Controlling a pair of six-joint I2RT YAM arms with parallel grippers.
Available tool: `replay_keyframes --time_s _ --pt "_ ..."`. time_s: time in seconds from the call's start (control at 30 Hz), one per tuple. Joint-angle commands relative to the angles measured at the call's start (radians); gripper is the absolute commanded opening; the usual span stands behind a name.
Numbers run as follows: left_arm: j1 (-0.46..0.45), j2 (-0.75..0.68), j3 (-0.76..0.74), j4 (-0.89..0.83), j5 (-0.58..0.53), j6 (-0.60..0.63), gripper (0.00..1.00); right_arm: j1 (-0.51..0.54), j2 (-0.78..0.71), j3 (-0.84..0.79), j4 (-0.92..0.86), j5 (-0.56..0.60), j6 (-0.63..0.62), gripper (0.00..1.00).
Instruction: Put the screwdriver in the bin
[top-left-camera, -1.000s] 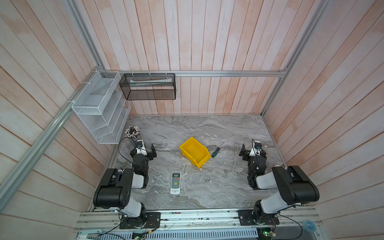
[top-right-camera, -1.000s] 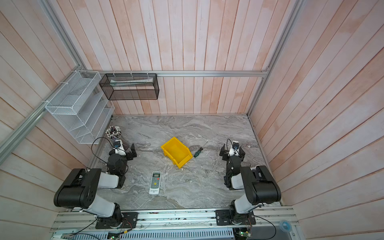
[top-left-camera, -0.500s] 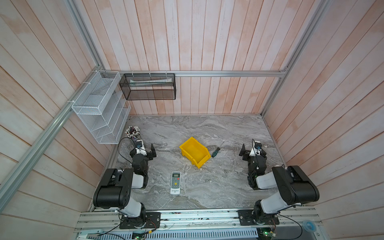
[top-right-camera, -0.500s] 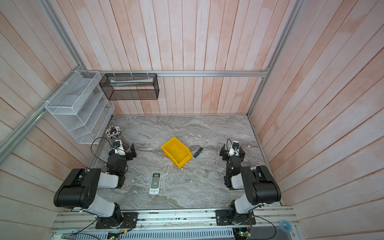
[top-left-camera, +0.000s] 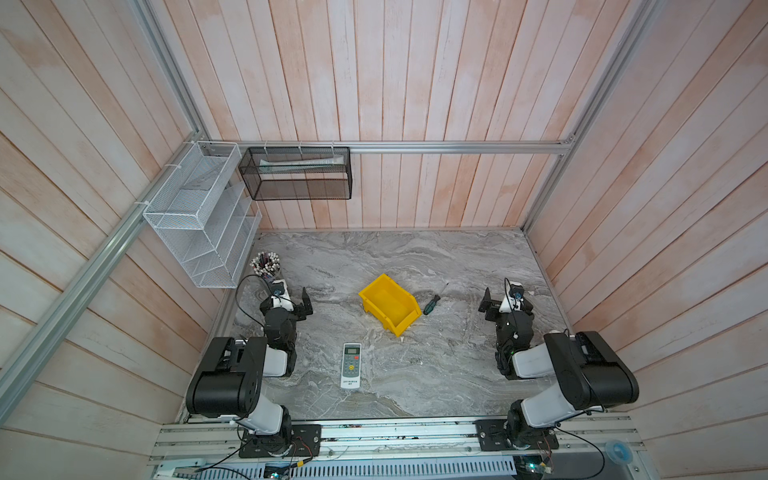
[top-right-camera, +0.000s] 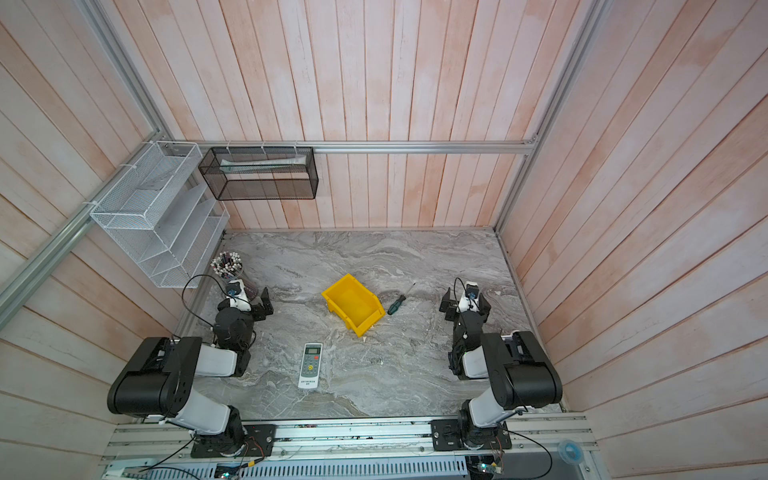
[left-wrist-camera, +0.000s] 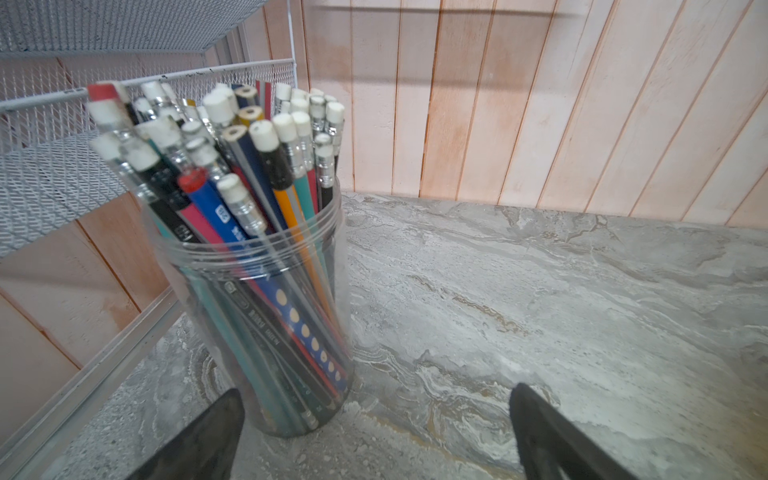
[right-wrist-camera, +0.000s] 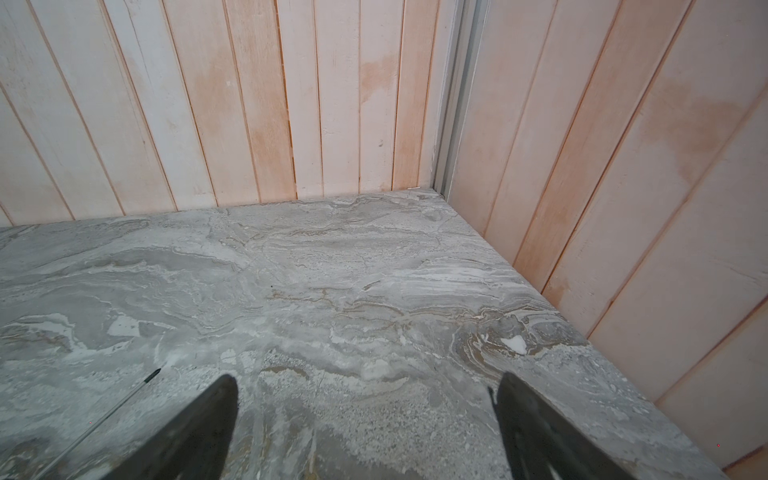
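The yellow bin (top-left-camera: 390, 302) (top-right-camera: 353, 303) stands empty near the middle of the marble table, its lowered lip turned toward the front right. The screwdriver (top-left-camera: 431, 305) (top-right-camera: 397, 305) lies flat on the table just right of the bin, with the green and black handle nearest it and the thin shaft pointing to the back right. In the right wrist view only the shaft (right-wrist-camera: 124, 401) shows, beside one finger. My right gripper (top-left-camera: 505, 305) (top-right-camera: 465, 305) (right-wrist-camera: 365, 378) hovers open and empty, right of the screwdriver. Far left, my left gripper (top-left-camera: 291, 301) (top-right-camera: 247, 305) (left-wrist-camera: 376, 390) is open and empty.
A clear jar of pencils (top-left-camera: 266, 266) (left-wrist-camera: 257, 291) stands just ahead of the left gripper. A white remote control (top-left-camera: 351, 365) lies in front of the bin. A white wire rack (top-left-camera: 199, 216) and a black mesh basket (top-left-camera: 297, 172) hang on the walls.
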Motion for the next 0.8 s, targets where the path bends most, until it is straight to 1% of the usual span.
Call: replay_keyframes --time_s 0.0,0.03,0.1,0.17,0.2,0.27,0.3,0.33,0.37,0.4,0.47,0.53,0.6,0.63,0.7,0.77 --pt "0.004 -0.016 0.016 -0.001 0.009 -0.009 1.00 -0.002 -0.005 0.013 0.009 0.001 -0.004 0.98" --pt "0.003 -0.024 0.015 0.007 -0.013 -0.015 1.00 0.005 -0.016 0.019 -0.005 0.040 0.000 0.98" --pt "0.004 -0.094 0.012 -0.056 -0.032 -0.023 1.00 0.013 -0.094 0.036 -0.113 0.102 0.021 0.98" --pt "-0.007 -0.181 -0.012 -0.098 -0.049 -0.023 1.00 0.017 -0.152 0.015 -0.127 0.156 0.039 0.98" --pt "-0.026 -0.236 -0.021 -0.131 -0.087 -0.020 1.00 0.020 -0.176 -0.004 -0.109 0.182 0.041 0.98" --pt "-0.066 -0.352 -0.015 -0.251 -0.135 -0.035 1.00 0.031 -0.239 -0.019 -0.126 0.229 0.049 0.98" --pt "-0.082 -0.408 -0.006 -0.322 -0.133 -0.068 1.00 0.039 -0.282 -0.019 -0.156 0.288 0.064 0.98" --pt "-0.094 -0.463 0.002 -0.377 -0.129 -0.105 1.00 0.044 -0.319 -0.007 -0.209 0.340 0.116 0.98" --pt "-0.106 -0.518 0.016 -0.440 -0.111 -0.148 1.00 0.044 -0.365 0.026 -0.335 0.406 0.223 0.98" --pt "-0.114 -0.565 0.030 -0.494 -0.080 -0.190 1.00 0.041 -0.408 0.075 -0.494 0.426 0.308 0.99" --pt "-0.136 -0.634 0.048 -0.557 -0.026 -0.256 1.00 0.038 -0.466 0.160 -0.705 0.375 0.332 0.99" --pt "-0.175 -0.674 0.062 -0.571 0.018 -0.286 1.00 0.037 -0.491 0.217 -0.825 0.315 0.347 0.99" --pt "-0.252 -0.669 0.094 -0.576 0.042 -0.265 1.00 0.040 -0.504 0.278 -0.963 0.194 0.356 0.99" --pt "-0.292 -0.653 0.118 -0.589 0.046 -0.247 1.00 0.046 -0.504 0.302 -1.002 0.148 0.359 0.99" --pt "-0.384 -0.589 0.185 -0.621 0.050 -0.196 1.00 0.064 -0.488 0.354 -1.103 0.055 0.389 1.00" --pt "-0.470 -0.515 0.245 -0.618 0.041 -0.130 1.00 0.089 -0.452 0.408 -1.200 -0.009 0.428 0.99"
